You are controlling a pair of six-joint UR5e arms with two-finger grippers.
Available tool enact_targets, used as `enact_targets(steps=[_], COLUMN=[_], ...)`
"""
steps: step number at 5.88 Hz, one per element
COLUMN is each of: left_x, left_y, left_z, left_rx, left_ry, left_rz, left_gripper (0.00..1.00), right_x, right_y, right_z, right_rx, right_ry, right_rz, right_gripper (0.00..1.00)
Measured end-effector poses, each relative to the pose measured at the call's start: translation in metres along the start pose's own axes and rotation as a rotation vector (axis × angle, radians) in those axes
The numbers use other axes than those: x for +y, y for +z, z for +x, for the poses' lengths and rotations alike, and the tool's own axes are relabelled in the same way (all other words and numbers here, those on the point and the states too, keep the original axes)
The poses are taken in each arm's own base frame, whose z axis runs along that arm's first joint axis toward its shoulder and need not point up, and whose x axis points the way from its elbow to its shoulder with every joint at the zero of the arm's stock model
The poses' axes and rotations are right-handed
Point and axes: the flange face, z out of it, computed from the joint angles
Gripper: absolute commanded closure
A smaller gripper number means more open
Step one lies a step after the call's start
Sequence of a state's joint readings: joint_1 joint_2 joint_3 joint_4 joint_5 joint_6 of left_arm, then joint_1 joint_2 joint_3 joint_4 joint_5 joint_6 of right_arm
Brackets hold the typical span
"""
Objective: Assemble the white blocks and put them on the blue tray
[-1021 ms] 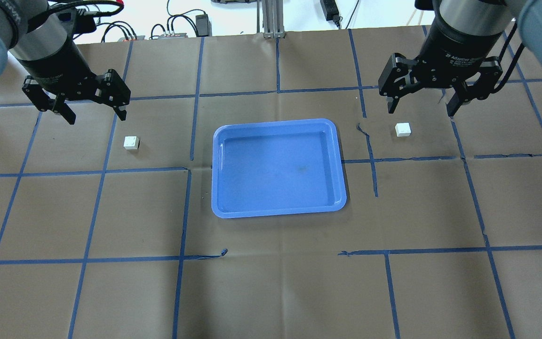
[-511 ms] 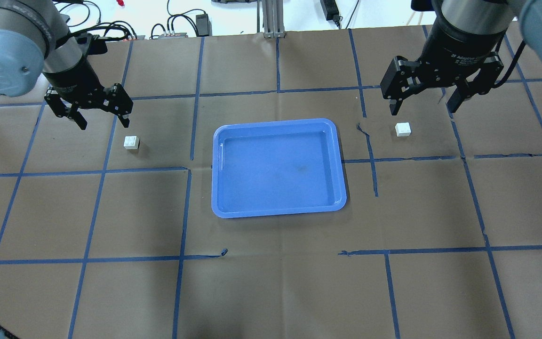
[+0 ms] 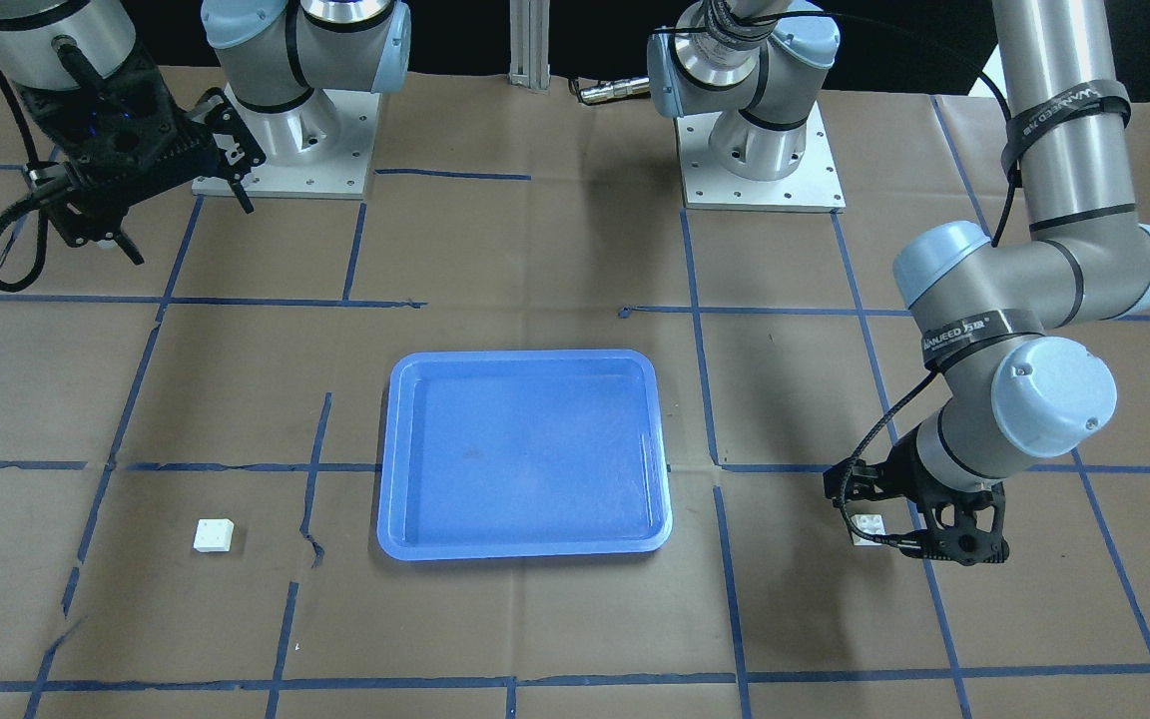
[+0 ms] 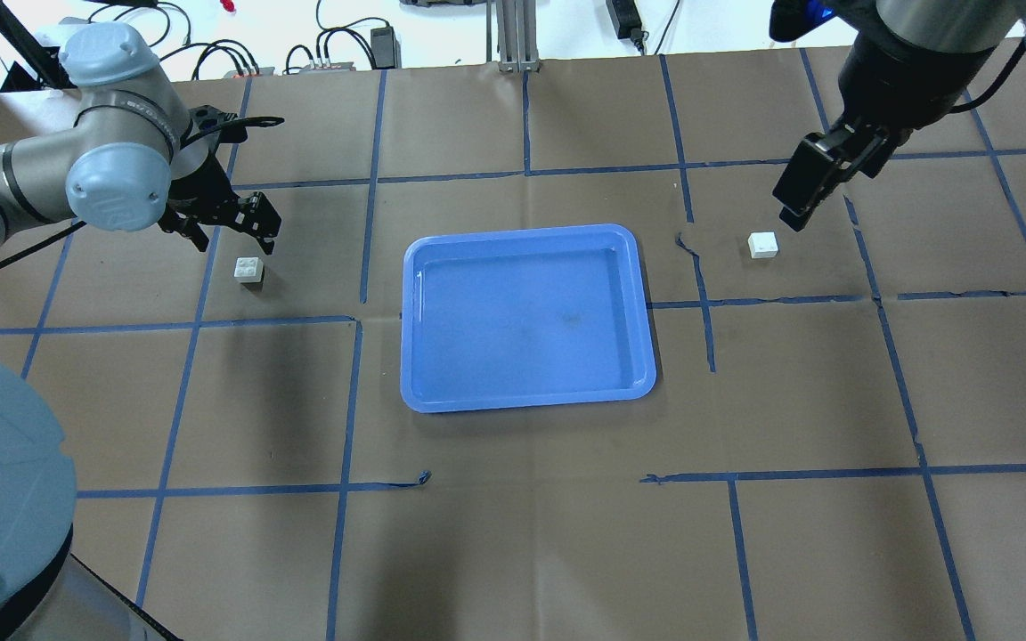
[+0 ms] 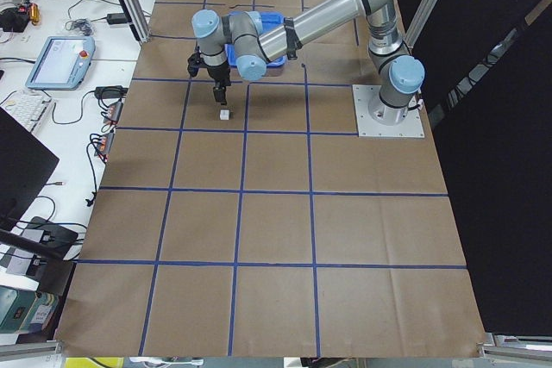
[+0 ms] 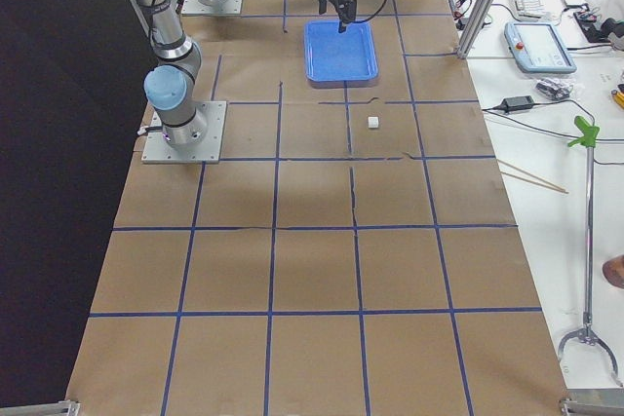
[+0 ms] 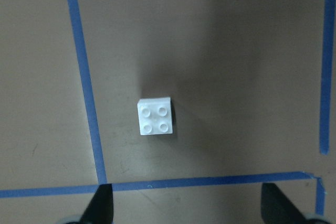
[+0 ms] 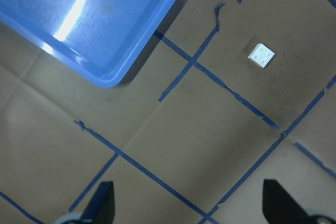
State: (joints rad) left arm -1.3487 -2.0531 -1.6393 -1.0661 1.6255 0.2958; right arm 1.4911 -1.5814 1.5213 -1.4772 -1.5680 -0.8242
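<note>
One white block (image 4: 248, 269) lies left of the empty blue tray (image 4: 522, 320). My left gripper (image 4: 237, 242) is open and hangs low, just behind that block without touching it. In the left wrist view the block (image 7: 156, 116) sits studs up ahead of the open fingertips (image 7: 102, 203). In the front view this block (image 3: 870, 523) is partly hidden by the left gripper (image 3: 919, 529). The other white block (image 4: 763, 245) lies right of the tray. My right gripper (image 4: 791, 214) is open, higher up and behind it. The right wrist view shows this block (image 8: 261, 55) and a tray corner (image 8: 94, 19).
Blue tape lines grid the brown paper table cover. Cables and power bricks (image 4: 335, 53) and an aluminium post (image 4: 513, 36) lie beyond the far edge. The two arm bases (image 3: 286, 150) (image 3: 760, 150) stand on the robot's side.
My left gripper has dropped and moved right, close to the left block. My right gripper has turned about its wrist and now shows edge-on. Both blocks and the tray have stayed put.
</note>
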Motion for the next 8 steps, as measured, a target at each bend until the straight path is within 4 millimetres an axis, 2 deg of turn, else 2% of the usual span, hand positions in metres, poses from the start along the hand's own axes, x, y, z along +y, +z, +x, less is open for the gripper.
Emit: enact_targets(steps=[2,3,4,5,6,8], left_x=[-0.002,-0.001,-0.001,-0.001,-0.002,-0.004], left_y=[0.033,0.044,0.052,0.055,0.055,0.042], left_z=[-0.008,-0.008,-0.008,-0.008,-0.009,-0.011], left_rx=[0.003,0.003,0.001,0.000,0.000,-0.013], left_ry=[0.003,0.007,0.008,0.008,0.009,0.066], left_rz=[0.004,0.005,0.012,0.014,0.017,0.039], left_gripper=[0.08,0.22,0.62,0.80,0.97,1.00], right_x=[0.031,0.037,0.034,0.023,0.011,0.011], right_y=[0.007,0.021,0.038,0.056,0.083,0.147], right_z=[0.056,0.086,0.109,0.126,0.146,0.199], right_rx=[-0.021,-0.043,-0.054,-0.056,-0.066,-0.121], right_ry=[-0.469,-0.679,-0.815,-0.907,-0.954,-0.918], right_rz=[0.012,0.044,0.104,0.191,0.277,0.394], right_gripper=[0.00,0.00,0.00,0.00,0.00,0.00])
